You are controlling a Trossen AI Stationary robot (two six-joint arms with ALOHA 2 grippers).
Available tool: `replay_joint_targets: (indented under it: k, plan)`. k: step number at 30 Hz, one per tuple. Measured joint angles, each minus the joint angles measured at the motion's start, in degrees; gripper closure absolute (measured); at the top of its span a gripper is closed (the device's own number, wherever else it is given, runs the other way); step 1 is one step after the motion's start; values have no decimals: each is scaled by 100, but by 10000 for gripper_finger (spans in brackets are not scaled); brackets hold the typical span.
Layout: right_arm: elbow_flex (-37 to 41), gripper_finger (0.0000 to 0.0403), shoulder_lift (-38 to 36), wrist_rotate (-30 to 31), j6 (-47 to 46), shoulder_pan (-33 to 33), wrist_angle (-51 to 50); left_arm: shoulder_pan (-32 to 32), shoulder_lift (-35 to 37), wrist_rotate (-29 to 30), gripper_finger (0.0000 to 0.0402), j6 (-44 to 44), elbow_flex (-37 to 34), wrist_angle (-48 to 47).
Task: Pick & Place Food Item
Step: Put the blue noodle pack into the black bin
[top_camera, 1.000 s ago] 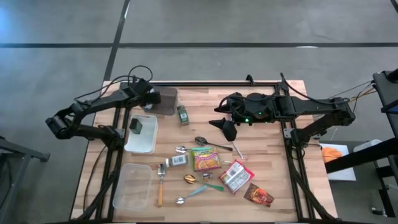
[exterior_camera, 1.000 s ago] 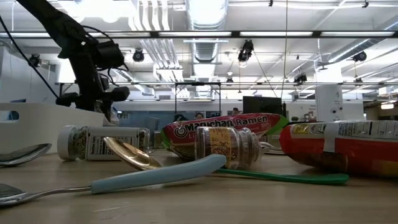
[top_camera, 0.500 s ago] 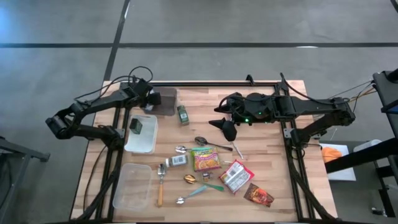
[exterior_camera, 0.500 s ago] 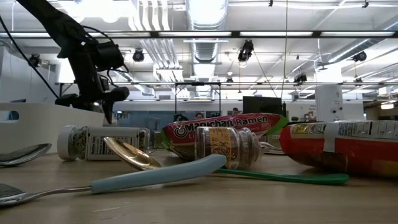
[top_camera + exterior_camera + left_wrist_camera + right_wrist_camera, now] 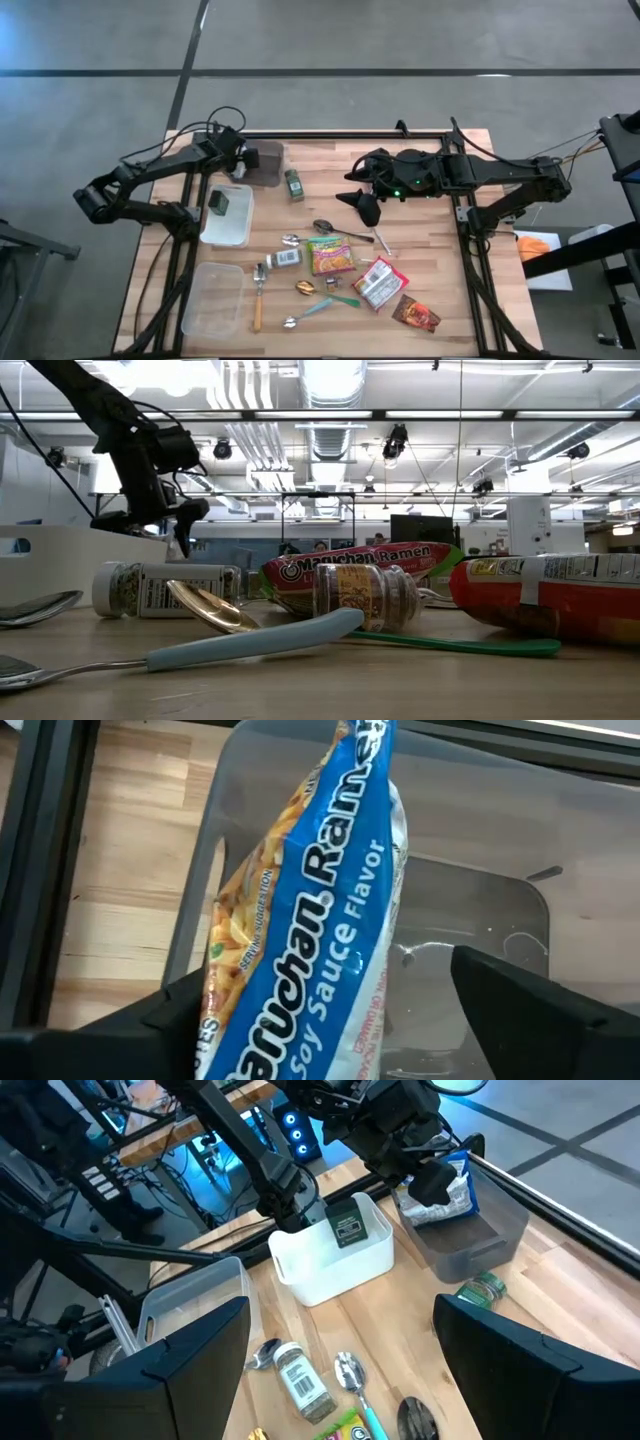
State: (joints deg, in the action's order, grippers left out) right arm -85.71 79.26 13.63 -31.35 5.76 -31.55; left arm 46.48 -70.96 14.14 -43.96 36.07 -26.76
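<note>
Releasing is under way at the far left of the table (image 5: 430, 180). The left hand (image 5: 330, 1020) hangs over the grey bin (image 5: 470, 830), fingers spread wide on either side of the blue ramen pack (image 5: 310, 910). Contact between fingers and pack cannot be confirmed, so the pack is judged freed or nearly so. The pack stands on end inside the bin, leaning on its wall.

Progress, as judged:
- One ramen pack is in the grey bin.
- A dark packet (image 5: 217, 204) already lies in the white bin (image 5: 240, 232) just nearer.
- The clear tub (image 5: 212, 300) at near left holds nothing visible.
- The green ramen pack (image 5: 331, 256), red pack (image 5: 380, 283), brown pouch (image 5: 415, 314) and spice jars (image 5: 285, 259) lie loose among spoons (image 5: 335, 229) at mid-table.

The right hand (image 5: 362, 203) waits open and empty above the centre of the table.

Limits of view:
- One of the left hand's fingertips is hidden behind the pack in the wrist view.
- From above, the arm covers the left part of the grey bin.
- Whether the pack rests on the bin floor cannot be made out.
- The low view shows the left hand (image 5: 150, 525) only as a silhouette.
</note>
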Motion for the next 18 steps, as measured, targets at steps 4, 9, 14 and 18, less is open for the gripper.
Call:
replay_joint_targets:
  k: [4,9,14,18]
  plan:
    - [0,93,2,69,-209,-2,-93,0,25,-94,49,-2,144,-62]
    - [2,93,0,295,-506,-12,-434,2,72,-93,49,53,559,-137]
    - [2,93,1,463,-819,-17,-642,7,75,-82,49,335,1021,-456]
    - [2,93,0,501,-880,-20,-680,7,75,256,49,916,1282,-706]
